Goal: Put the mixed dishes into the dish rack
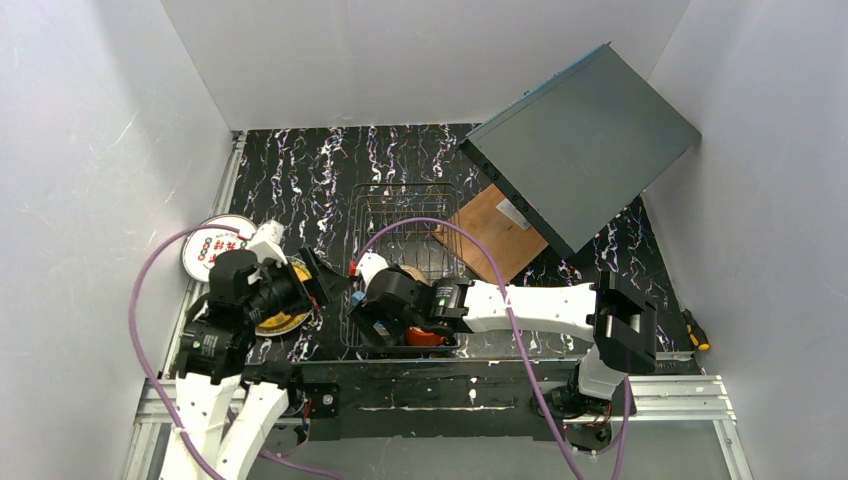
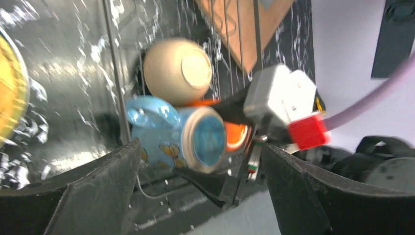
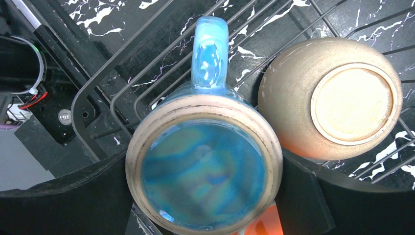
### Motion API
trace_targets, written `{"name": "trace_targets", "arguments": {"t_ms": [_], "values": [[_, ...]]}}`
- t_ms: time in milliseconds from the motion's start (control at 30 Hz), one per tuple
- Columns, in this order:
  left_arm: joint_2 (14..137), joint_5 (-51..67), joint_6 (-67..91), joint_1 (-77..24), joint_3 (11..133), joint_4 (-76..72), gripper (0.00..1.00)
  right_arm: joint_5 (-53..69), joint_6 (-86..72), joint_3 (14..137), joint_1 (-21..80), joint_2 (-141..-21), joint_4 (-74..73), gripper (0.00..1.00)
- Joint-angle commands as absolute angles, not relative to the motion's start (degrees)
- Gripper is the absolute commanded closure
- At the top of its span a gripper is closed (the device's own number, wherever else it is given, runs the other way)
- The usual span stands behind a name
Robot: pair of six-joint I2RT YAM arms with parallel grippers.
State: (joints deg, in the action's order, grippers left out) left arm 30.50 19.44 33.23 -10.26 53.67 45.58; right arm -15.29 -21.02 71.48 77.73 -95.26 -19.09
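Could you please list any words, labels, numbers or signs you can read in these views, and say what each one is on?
No text is legible.
White plate with coloured marks: rim markings too small to read.
Pale label where grey panel meets wooden board: too small to read.
Blue patterned mug: butterflies only, no words.

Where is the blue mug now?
In the right wrist view, the blue mug sits bottom-up at the near end of the rack, straddled by the right tool, bowl beside it.

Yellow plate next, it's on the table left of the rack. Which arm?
Left. Its open gripper is next to the yellow plate; the right gripper is over the rack, straddling the blue mug.
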Motion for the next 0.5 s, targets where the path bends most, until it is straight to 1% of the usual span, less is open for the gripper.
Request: {"name": "trace_targets", "arguments": {"t_ms": [0, 67, 200, 300, 467], "values": [[30.62, 32.87, 35.77, -10.36, 46.99, 48.84, 0.09, -15.24, -19.97, 71.99, 77.86, -91.14, -10.85, 0.02], [30.92, 35.62, 36.03, -10.36, 45.37, 47.93, 0.10, -15.12, -20.03, 72.03, 77.87, -91.24, -10.90, 0.02], [31.96, 33.36, 36.23, -10.34, 43.61, 47.95, 0.15, -15.05, -20.11, 72.13, 77.87, -91.11, -10.73, 0.02], [32.95, 35.03, 37.57, -10.32, 41.28, 44.69, 0.17, -14.90, -20.14, 72.24, 77.87, -91.09, -10.64, 0.02], [33.94, 35.16, 37.18, -10.37, 39.22, 42.23, 0.24, -14.66, -20.09, 72.15, 77.87, -91.05, -10.63, 0.02]]}}
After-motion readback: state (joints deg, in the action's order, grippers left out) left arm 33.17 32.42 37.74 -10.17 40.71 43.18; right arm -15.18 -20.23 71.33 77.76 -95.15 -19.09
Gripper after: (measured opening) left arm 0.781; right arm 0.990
